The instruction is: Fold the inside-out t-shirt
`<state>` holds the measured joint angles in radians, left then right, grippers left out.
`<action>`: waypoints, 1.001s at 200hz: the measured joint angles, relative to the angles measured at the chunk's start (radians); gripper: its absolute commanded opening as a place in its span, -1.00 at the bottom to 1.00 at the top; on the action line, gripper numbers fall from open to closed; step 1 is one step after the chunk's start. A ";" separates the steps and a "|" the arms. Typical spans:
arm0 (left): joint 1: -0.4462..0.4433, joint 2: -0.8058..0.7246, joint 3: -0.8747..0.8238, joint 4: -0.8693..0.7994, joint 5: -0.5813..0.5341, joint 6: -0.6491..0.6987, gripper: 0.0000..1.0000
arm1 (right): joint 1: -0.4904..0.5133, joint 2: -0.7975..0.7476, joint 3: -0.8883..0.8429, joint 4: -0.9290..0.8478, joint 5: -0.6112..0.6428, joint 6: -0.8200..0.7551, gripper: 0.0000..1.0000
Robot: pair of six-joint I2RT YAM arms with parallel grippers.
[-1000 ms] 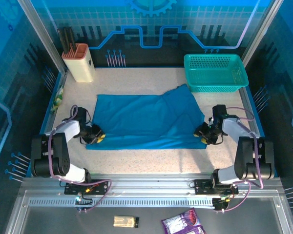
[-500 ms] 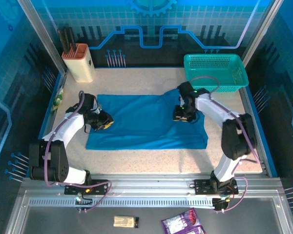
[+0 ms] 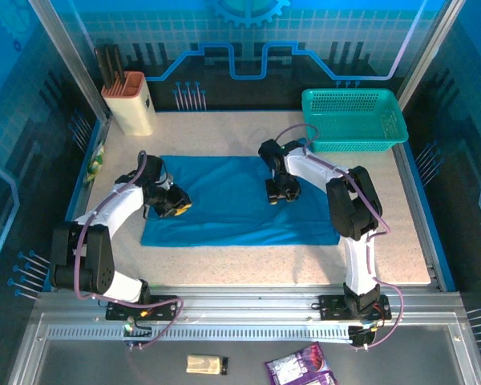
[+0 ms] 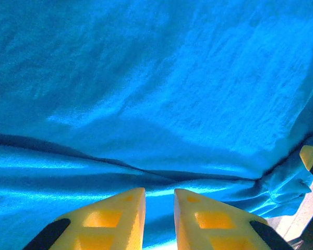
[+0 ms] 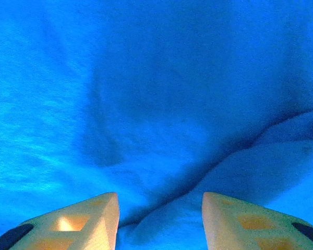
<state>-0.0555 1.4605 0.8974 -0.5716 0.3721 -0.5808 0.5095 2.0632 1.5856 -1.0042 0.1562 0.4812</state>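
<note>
The inside-out t-shirt (image 3: 224, 204) lies spread flat on the table, a plain blue-teal rectangle. My left gripper (image 3: 179, 210) hovers over its left part. In the left wrist view the yellow fingertips (image 4: 130, 208) stand a narrow gap apart at the left gripper (image 4: 159, 195). Cloth (image 4: 156, 78) shows through the gap and a low ridge runs just ahead of the tips. My right gripper (image 3: 279, 196) sits over the shirt's middle right. The right gripper (image 5: 160, 200) has its fingers well apart, and a soft fold of cloth (image 5: 235, 172) lies between and ahead of them.
A rigid teal mesh basket (image 3: 353, 120) stands at the back right, just behind the right arm. A beige holder with dark handles (image 3: 130, 103) stands at the back left. Bare tabletop (image 3: 240, 132) runs behind the shirt, with another strip in front of it.
Both arms moved in from the shirt's side edges over the cloth. The right one reached far up and left toward the middle, the left a little up and right.
</note>
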 measured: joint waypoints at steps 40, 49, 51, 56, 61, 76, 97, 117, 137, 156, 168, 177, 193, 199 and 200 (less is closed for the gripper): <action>0.000 0.013 0.000 0.000 0.000 0.005 -0.55 | 0.000 -0.004 -0.026 -0.029 0.043 0.000 -0.07; 0.000 0.013 0.000 0.000 0.000 0.006 -0.55 | 0.000 -0.008 -0.040 -0.035 0.053 0.000 -0.10; 0.000 0.013 -0.001 0.000 0.000 0.006 -0.55 | 0.000 -0.008 -0.044 -0.038 0.055 0.000 -0.11; 0.000 0.013 -0.001 0.000 0.000 0.007 -0.55 | 0.000 -0.012 -0.053 -0.043 0.061 0.000 -0.14; 0.000 0.013 -0.001 0.000 0.000 0.008 -0.55 | 0.000 -0.017 -0.065 -0.047 0.070 0.000 -0.16; 0.000 0.013 -0.002 0.000 -0.001 0.008 -0.56 | 0.000 -0.038 -0.098 -0.061 0.088 0.001 -0.25; 0.000 0.013 -0.002 -0.001 -0.001 0.008 -0.56 | 0.000 -0.092 -0.152 -0.068 0.110 0.005 -0.30; 0.000 0.013 -0.002 -0.001 -0.007 0.008 -0.57 | -0.001 -0.173 -0.220 -0.066 0.125 0.016 -0.31; 0.000 0.013 -0.002 -0.001 -0.010 0.008 -0.56 | -0.006 -0.254 -0.295 -0.065 0.133 0.034 -0.27; 0.000 0.013 -0.002 -0.003 -0.013 0.008 -0.56 | -0.011 -0.315 -0.371 -0.058 0.139 0.054 -0.26; 0.000 0.016 -0.002 -0.003 -0.013 0.008 -0.57 | -0.017 -0.343 -0.415 -0.058 0.137 0.061 -0.25; 0.000 0.021 -0.002 -0.003 -0.013 0.008 -0.57 | -0.026 -0.352 -0.435 -0.059 0.132 0.063 -0.25; 0.000 0.038 -0.002 -0.003 -0.013 0.008 -0.57 | -0.040 -0.354 -0.438 -0.058 0.131 0.066 -0.25; 0.000 0.043 -0.002 -0.003 -0.013 0.008 -0.56 | -0.042 -0.354 -0.432 -0.059 0.132 0.065 -0.25; 0.000 0.045 -0.002 -0.003 -0.013 0.008 -0.57 | -0.042 -0.354 -0.431 -0.058 0.132 0.065 -0.24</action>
<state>-0.0555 1.5051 0.8951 -0.5743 0.3595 -0.5728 0.4679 1.7096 1.1545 -1.0626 0.2878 0.5465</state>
